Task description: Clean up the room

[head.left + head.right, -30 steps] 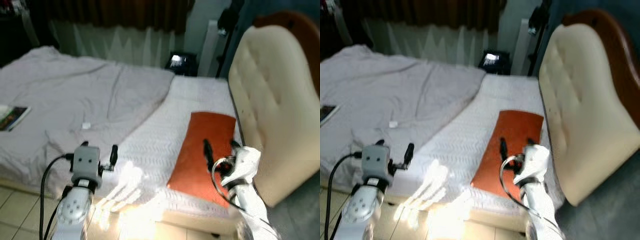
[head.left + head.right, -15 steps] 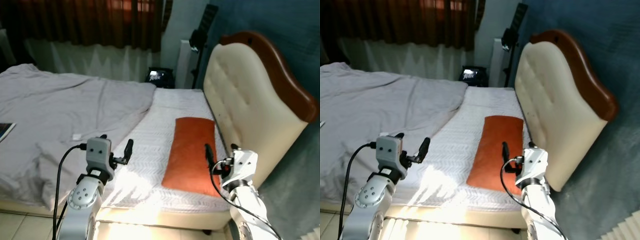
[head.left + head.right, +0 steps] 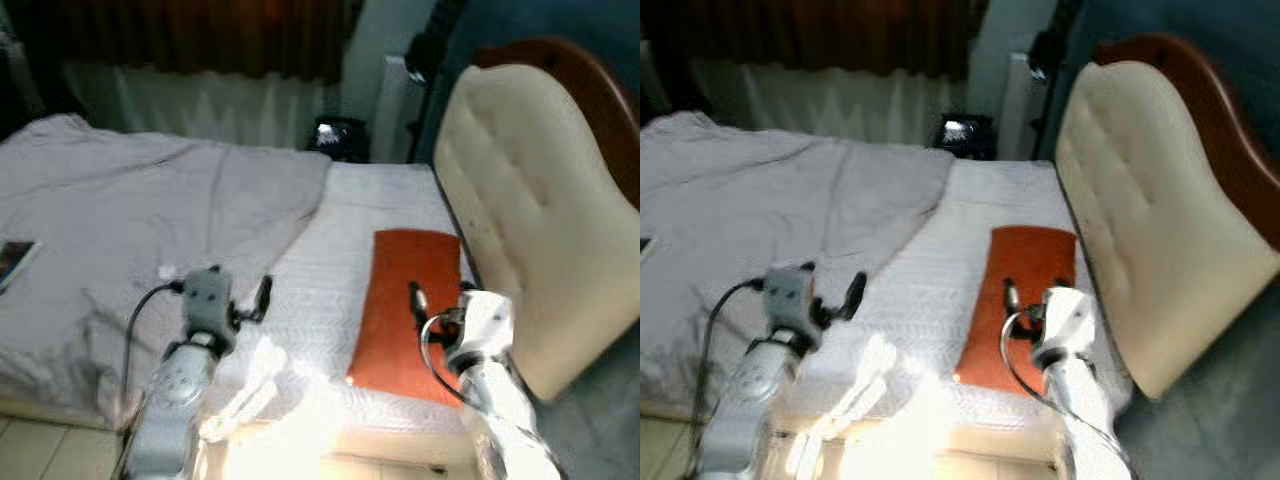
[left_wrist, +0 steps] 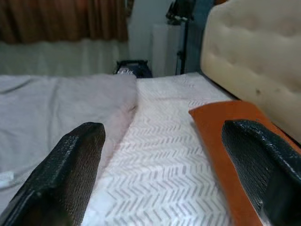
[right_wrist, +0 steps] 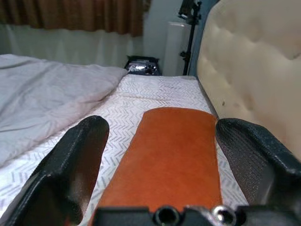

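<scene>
An orange pillow [image 3: 410, 300] lies flat on the white patterned sheet [image 3: 320, 270], close to the cream padded headboard [image 3: 520, 190]. A rumpled grey duvet [image 3: 130, 210] covers the bed's left part. My right gripper [image 3: 440, 296] is held over the near end of the pillow, open and empty; in the right wrist view the orange pillow [image 5: 169, 150] lies between its fingers [image 5: 80, 150]. My left gripper [image 3: 222, 288] hovers open over the sheet near the duvet's edge; the left wrist view shows the white sheet [image 4: 160, 160] between its fingers [image 4: 70, 160].
A book [image 3: 15, 258] lies on the duvet at the far left, and a small white scrap [image 3: 166, 272] sits near my left arm. Beyond the bed stand a dark device [image 3: 340, 135] and a white panel [image 3: 395, 95] under dark curtains. Bright sunlight falls on the bed's near edge [image 3: 260, 400].
The whole picture has shifted and blurred, so the camera has moved. Both arms have moved a little and are still before the bed with open grippers. The pillow and the duvet lie as before.
</scene>
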